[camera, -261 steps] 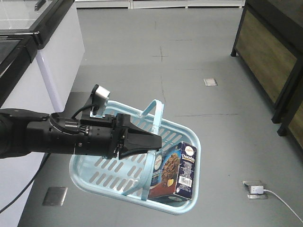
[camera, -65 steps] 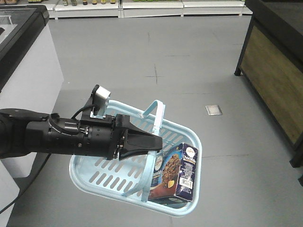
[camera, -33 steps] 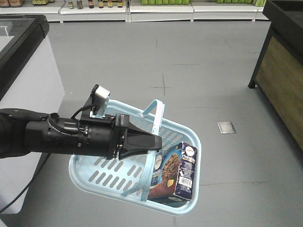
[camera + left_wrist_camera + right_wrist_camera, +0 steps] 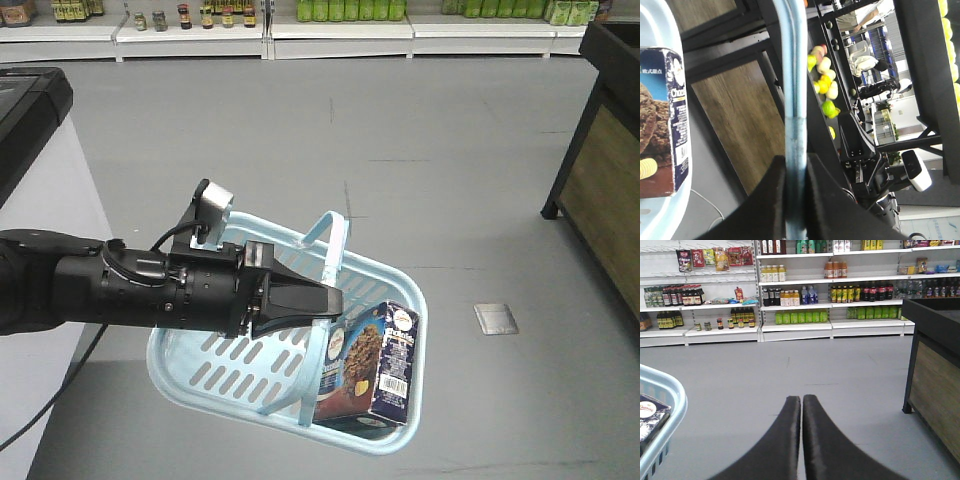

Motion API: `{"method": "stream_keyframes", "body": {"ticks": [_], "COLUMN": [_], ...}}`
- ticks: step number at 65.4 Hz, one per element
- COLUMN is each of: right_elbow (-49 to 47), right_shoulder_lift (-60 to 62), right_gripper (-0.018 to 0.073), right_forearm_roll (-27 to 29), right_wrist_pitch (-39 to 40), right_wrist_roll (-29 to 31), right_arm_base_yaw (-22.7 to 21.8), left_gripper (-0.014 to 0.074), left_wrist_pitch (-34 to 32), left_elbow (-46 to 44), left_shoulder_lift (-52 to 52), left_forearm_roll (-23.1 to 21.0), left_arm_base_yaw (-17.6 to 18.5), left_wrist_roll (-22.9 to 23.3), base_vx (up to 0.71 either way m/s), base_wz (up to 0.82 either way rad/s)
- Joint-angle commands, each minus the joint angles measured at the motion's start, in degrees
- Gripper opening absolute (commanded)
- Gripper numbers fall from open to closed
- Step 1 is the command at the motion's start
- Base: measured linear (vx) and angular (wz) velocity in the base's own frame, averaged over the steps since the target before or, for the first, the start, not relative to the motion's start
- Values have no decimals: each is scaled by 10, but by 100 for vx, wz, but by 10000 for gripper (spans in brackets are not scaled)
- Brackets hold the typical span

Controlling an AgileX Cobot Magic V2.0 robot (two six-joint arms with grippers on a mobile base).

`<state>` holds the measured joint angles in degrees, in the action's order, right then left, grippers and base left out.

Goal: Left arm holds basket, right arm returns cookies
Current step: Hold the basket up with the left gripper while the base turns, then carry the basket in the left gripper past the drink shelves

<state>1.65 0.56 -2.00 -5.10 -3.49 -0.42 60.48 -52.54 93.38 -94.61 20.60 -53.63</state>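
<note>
Two arms shared the work, and only one was engaged. The left arm (image 4: 120,290) reached in from the left of the front view. The left gripper (image 4: 325,300) was clamped narrow on one thin handle (image 4: 794,100) of the light blue basket (image 4: 175,375), which hung tilted above the grey floor (image 4: 450,150). The wrist view showed both jaws pressed against that handle with no gap. The cookies (image 4: 372,360) stood on end inside the basket, in its near right corner and touching the wall there. The right gripper (image 4: 801,402) had its fingers pressed together with nothing between them. It pointed toward the stocked shelves (image 4: 790,300) on the far side, with the basket's rim at the left edge of its view. By my judgement the carrying step was in hand and the return itself had not begun, since the box lay untouched in the basket. The next move would call for the right gripper to open wide, swing left and down over the basket, and close across the box's narrow faces, clear of the thin handles. Meanwhile the left arm would need to hold the basket steady so the box did not slide.
</note>
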Motion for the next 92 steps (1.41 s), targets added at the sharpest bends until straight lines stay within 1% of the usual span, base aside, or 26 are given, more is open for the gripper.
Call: {"method": "stream_keyframes", "body": {"ticks": [1,92], "right_elbow": [1,1], "right_shoulder_lift": [7,7], "right_gripper": [-4,-4], "right_forearm_roll": [-6,-6], "right_wrist_pitch": [40,40], "right_wrist_roll": [3,3], "right_arm_base_yaw": [-3,-3], "left_gripper": [-6,-6], "left_wrist_pitch": [39,39], "left_elbow": [-18,-18], "left_shoulder_lift": [-29,-29], "left_forearm_roll": [-73,-73], "left_arm_base_yaw": [2,2], "left_wrist_roll": [-10,-10], "base_vx": [46,51], "base_wz": [1,4]}}
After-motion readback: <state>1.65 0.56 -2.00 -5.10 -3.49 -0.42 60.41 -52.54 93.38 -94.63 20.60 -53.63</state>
